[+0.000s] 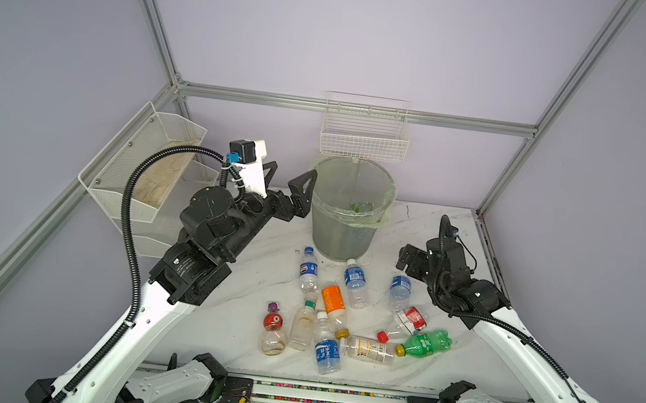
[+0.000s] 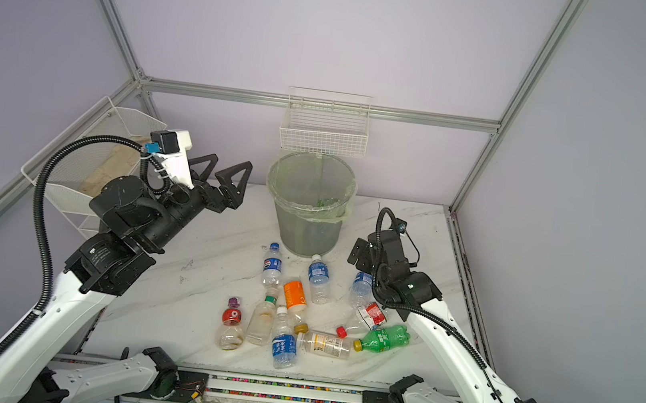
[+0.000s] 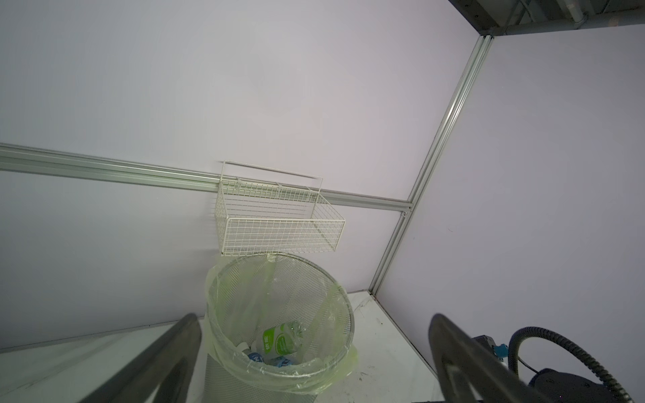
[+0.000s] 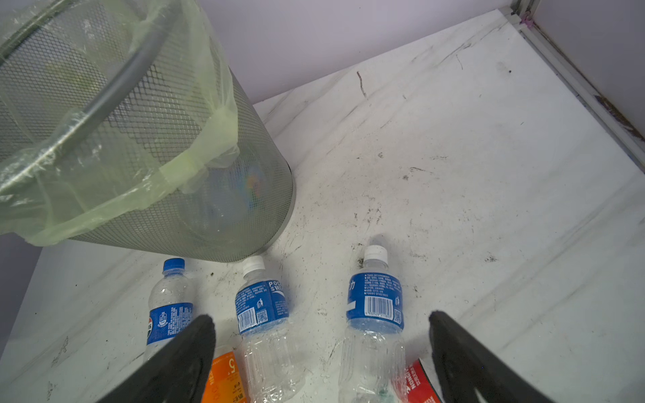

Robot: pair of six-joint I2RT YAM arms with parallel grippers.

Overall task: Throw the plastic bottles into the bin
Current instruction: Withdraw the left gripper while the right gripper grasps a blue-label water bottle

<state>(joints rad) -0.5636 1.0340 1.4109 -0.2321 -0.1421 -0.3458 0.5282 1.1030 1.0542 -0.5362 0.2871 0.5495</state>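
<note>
Several plastic bottles lie in a cluster on the white marble table in both top views, among them a Pepsi bottle (image 1: 308, 270), an orange-labelled one (image 1: 332, 300) and an all-green one (image 1: 427, 343). The bin (image 1: 340, 238), grey mesh with a pale green bag, stands behind them. A green-labelled bottle (image 3: 279, 340) lies inside it. My left gripper (image 1: 288, 177) hovers open and empty just left of the bin's rim (image 3: 343, 296). My right gripper (image 4: 321, 319) is open well above the table near a blue-labelled bottle (image 4: 261, 307) (image 4: 375, 303), right of the bin.
A white wire basket (image 1: 364, 140) hangs on the back wall just above the bin. White mesh shelf trays (image 1: 149, 173) are fixed to the left wall behind my left arm. The table's right edge runs along an aluminium rail (image 4: 593, 97).
</note>
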